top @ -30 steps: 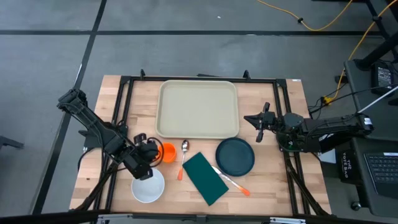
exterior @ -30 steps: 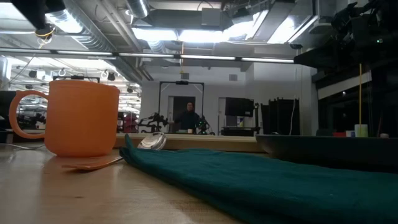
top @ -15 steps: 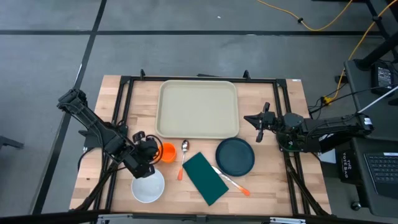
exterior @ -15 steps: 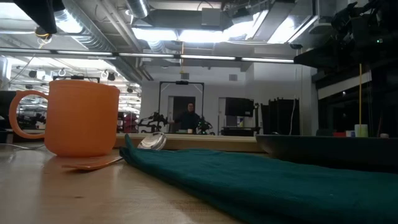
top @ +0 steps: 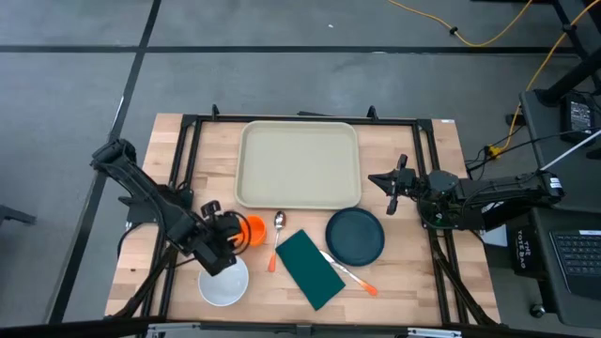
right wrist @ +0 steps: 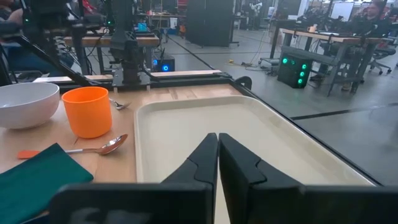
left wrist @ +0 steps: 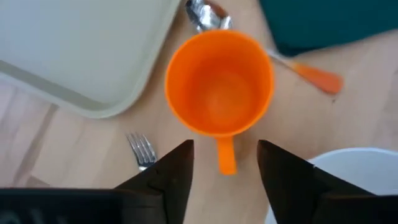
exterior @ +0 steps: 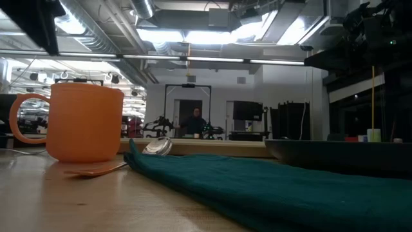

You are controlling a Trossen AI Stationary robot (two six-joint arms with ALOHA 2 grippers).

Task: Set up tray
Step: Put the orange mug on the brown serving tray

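The left gripper (left wrist: 225, 163) hangs above the orange cup (left wrist: 219, 84), fingers spread either side of its handle, gripping nothing. The tray (top: 300, 164) lies just beyond the cup, the white bowl (top: 223, 281) beside the gripper. The right gripper (right wrist: 217, 151) waits at the tray's right edge, fingers pressed together and empty.

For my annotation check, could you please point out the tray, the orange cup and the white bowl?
tray (top: 300, 164), high view, bare middle of its floor
orange cup (left wrist: 217, 93), left wrist view, inside bottom
white bowl (right wrist: 25, 99), right wrist view, outer wall
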